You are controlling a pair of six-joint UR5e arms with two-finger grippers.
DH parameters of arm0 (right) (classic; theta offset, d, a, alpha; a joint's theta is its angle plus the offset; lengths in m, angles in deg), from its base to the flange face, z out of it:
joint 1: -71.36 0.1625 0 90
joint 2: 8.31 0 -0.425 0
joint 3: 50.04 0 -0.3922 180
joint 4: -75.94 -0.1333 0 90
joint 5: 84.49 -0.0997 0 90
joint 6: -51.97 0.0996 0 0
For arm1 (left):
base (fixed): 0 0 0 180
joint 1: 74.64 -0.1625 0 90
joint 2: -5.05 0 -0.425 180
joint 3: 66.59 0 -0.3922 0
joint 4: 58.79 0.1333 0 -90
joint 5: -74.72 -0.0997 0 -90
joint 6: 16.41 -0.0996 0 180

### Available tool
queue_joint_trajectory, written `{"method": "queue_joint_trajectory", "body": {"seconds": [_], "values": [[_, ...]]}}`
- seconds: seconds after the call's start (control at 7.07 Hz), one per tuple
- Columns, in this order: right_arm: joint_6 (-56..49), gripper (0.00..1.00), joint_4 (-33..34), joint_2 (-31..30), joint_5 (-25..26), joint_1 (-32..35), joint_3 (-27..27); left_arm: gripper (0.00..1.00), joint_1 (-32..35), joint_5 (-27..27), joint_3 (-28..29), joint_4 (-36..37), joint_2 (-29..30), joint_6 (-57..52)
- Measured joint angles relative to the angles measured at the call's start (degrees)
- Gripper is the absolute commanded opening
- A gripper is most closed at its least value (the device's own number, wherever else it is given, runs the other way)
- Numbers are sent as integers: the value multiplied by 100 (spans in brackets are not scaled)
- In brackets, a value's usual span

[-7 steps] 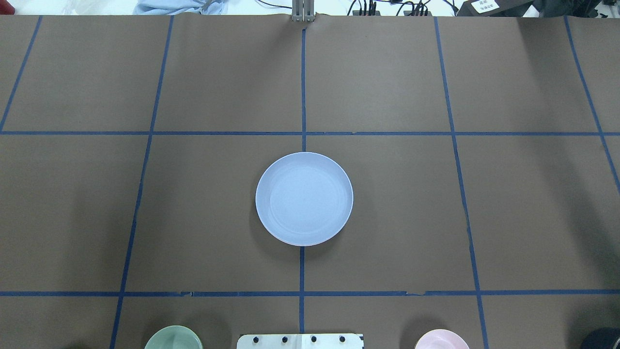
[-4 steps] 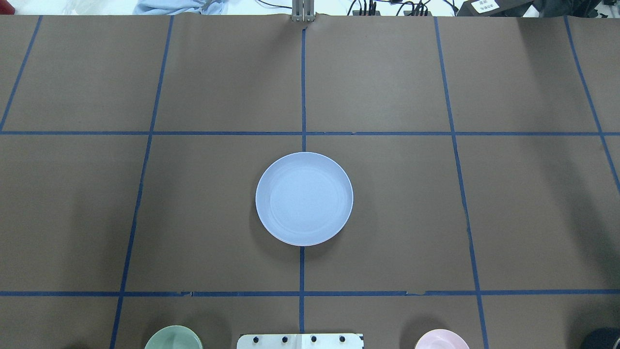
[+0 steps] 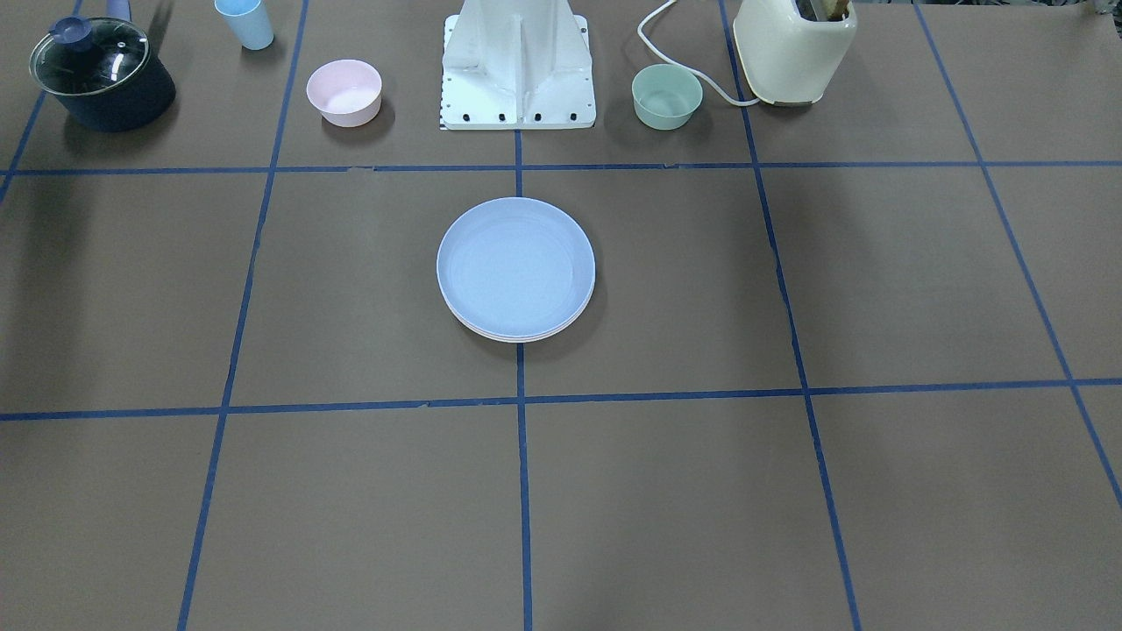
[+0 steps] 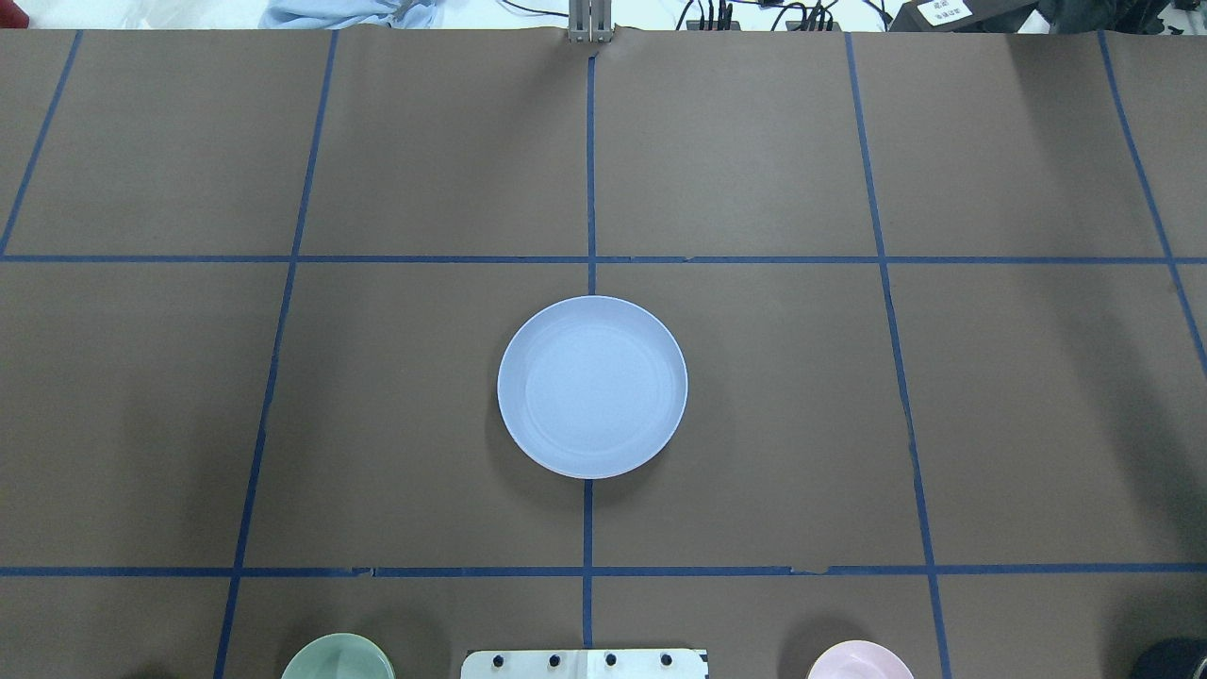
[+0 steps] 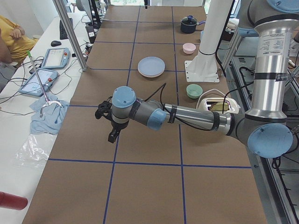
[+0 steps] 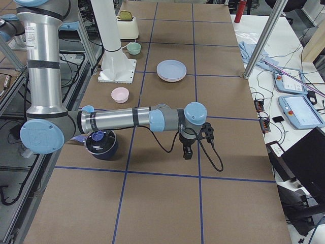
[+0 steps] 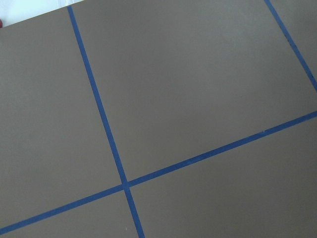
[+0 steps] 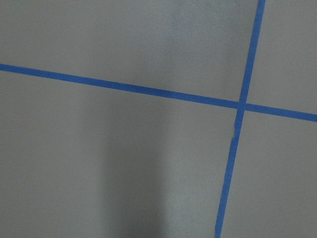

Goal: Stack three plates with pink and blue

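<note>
Stack: the blue plate lies on top at the middle of the table, over the centre tape line. In the front view the two lower plates show only as pale rims under its near edge (I cannot tell from here which is pink and which cream).
Left gripper: the left gripper hangs over bare table, well apart from the stack. It shows only in a side view, but it is released.
Right gripper: the right gripper is likewise out over bare table, far from the plates. It is released too.
Step in hand: I judge the stacking done, so what remains is checking it and holding clear.
Doing it well: I would keep both arms outboard and read the rims in the front view for even nesting. If a correction is needed, I would come in low and nudge a rim gently rather than lift.
Nearby: the pink bowl and green bowl stand apart from the stack and are best left alone.
</note>
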Motion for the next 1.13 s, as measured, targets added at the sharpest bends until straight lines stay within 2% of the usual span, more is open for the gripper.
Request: {"method": "queue_joint_trajectory", "body": {"seconds": [0.57,1.13], "values": [[575,100,-20,-33,4,39,23,99,-3,-3,-140,148,-12,22],[613,100,-27,-33,5,41,23,99,-6,-3,-196,141,-15,27]]}}
